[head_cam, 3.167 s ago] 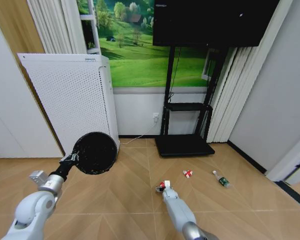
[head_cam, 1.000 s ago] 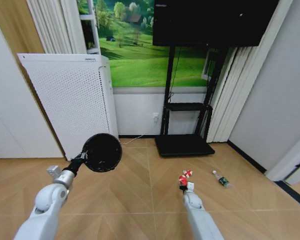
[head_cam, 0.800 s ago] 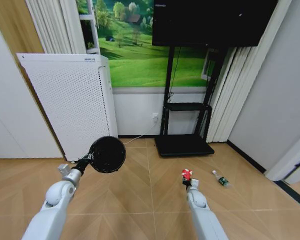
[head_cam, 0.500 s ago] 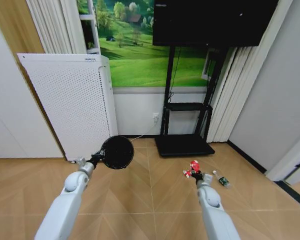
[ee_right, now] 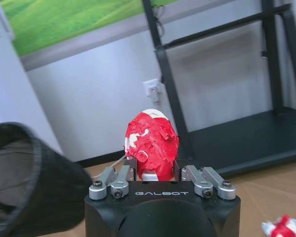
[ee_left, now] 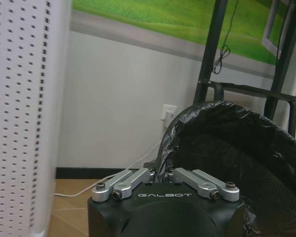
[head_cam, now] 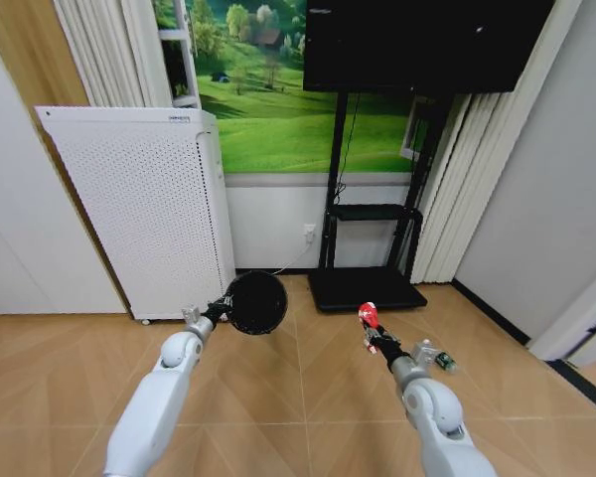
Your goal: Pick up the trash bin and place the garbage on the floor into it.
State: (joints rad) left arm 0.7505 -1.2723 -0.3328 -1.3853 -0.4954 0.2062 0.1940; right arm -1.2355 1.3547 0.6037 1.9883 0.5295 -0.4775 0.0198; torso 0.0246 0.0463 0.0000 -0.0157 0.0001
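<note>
The left gripper (head_cam: 216, 313) is stretched out ahead of the robot, just left of centre in the head view, its fingers clamped on the rim of the trash bin (head_cam: 256, 302). The bin, a black mesh basket lined with a black plastic bag, is held up off the floor and tipped on its side. In the left wrist view the bagged rim (ee_left: 222, 148) curves up and away from the pinched fingers (ee_left: 130, 180), with the white perforated appliance (ee_left: 24, 113) filling the left edge of that frame.

The right gripper (head_cam: 372, 328) is raised a little right of centre in the head view, closed on a crumpled red-and-white can (head_cam: 368, 315). The right wrist view shows that can (ee_right: 152, 144) standing up between the fingers, with the bin's dark opening (ee_right: 29, 182) low on the left of that frame, near but apart from it.

A second red-and-white piece of litter (ee_right: 282, 228) lies on the wooden floor (head_cam: 278, 397) at the lower right corner of the right wrist view. A small clear bottle with a green label (head_cam: 439, 360) lies on the floor right of the right arm in the head view. Behind stand the black TV stand (head_cam: 366, 248) and the green landscape mural (head_cam: 268, 99).
</note>
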